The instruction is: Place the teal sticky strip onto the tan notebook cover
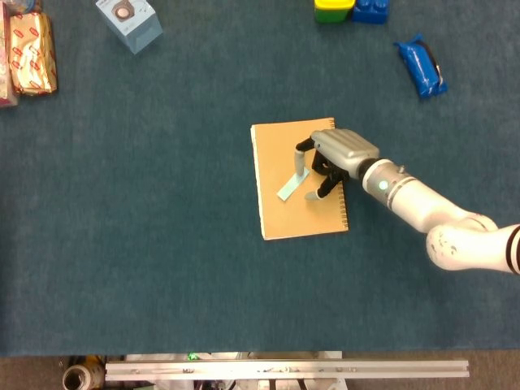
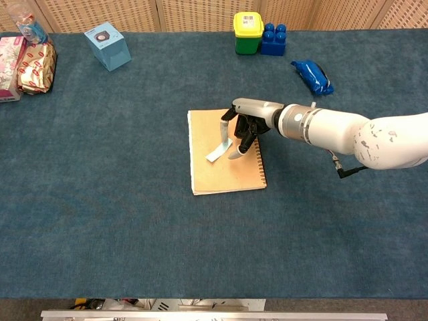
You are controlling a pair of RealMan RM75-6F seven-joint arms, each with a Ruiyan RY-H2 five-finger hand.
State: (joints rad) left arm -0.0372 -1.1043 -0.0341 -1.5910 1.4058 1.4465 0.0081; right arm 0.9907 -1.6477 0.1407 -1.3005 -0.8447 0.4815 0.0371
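Note:
The tan spiral-bound notebook [image 1: 280, 215] [image 2: 224, 177] lies flat at the table's middle. The teal sticky strip [image 1: 288, 189] [image 2: 215, 154] lies slanted on its cover, left of centre. My right hand [image 1: 341, 154] [image 2: 251, 120] hovers over the notebook's upper right part with its fingers spread downward. One fingertip [image 1: 300, 169] [image 2: 224, 134] touches the strip's upper end, while another finger [image 1: 313, 194] [image 2: 234, 154] reaches the cover beside the strip, apart from it. Nothing is pinched between the fingers. My left hand is in neither view.
A blue packet [image 1: 421, 69] [image 2: 312, 75] lies at the back right. A yellow-green pot [image 2: 247, 32] and blue blocks [image 2: 273, 39] stand at the back. A light-blue box [image 2: 107, 45] and snack packs [image 2: 37, 67] sit at the back left.

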